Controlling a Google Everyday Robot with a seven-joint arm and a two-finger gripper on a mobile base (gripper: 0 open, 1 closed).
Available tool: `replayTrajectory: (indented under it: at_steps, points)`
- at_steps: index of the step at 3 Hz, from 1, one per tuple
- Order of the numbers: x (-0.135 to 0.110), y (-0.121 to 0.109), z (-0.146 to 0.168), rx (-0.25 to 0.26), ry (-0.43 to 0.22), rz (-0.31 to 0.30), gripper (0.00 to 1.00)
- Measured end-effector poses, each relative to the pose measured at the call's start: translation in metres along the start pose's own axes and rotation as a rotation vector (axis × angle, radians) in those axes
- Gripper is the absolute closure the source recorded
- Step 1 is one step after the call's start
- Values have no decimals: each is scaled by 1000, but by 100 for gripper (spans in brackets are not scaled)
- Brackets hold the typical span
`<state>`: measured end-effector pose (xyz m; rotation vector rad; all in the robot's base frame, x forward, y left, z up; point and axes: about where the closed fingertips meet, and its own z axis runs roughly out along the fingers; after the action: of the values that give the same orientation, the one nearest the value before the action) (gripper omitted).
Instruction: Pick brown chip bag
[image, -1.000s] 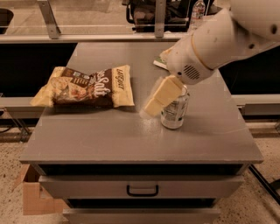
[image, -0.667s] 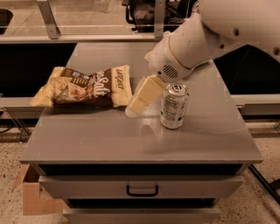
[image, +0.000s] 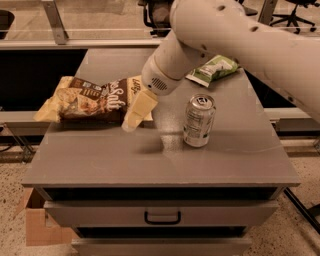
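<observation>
Fingers (image: 140, 106) of our gripper (image: 131, 123) show as one cream wedge, so we cannot tell their gap, but having swung left from the can (image: 198, 121) they overlap the right end of the brown chip bag (image: 87, 100) on the table (image: 150, 165), so we judge the grasp close.

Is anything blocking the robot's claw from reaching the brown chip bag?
Nothing visible does. The gripper hangs at the end of the brown chip bag nearest the can; the can and the green bag are on the gripper's far side.

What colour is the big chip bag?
The chip bag is dark brown with pale yellow ends, per the camera view. The gripper hangs at its end.
</observation>
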<state>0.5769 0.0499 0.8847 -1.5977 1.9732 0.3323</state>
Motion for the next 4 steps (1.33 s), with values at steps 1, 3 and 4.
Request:
replayTrajectory:
  at_steps: [1, 3, 4]
  points:
    - [3, -8, 27, -12, 32, 20, 2]
    - [-4, -4, 46, -39, 38, 4, 71]
    - [-10, -4, 41, -28, 15, 3, 94]
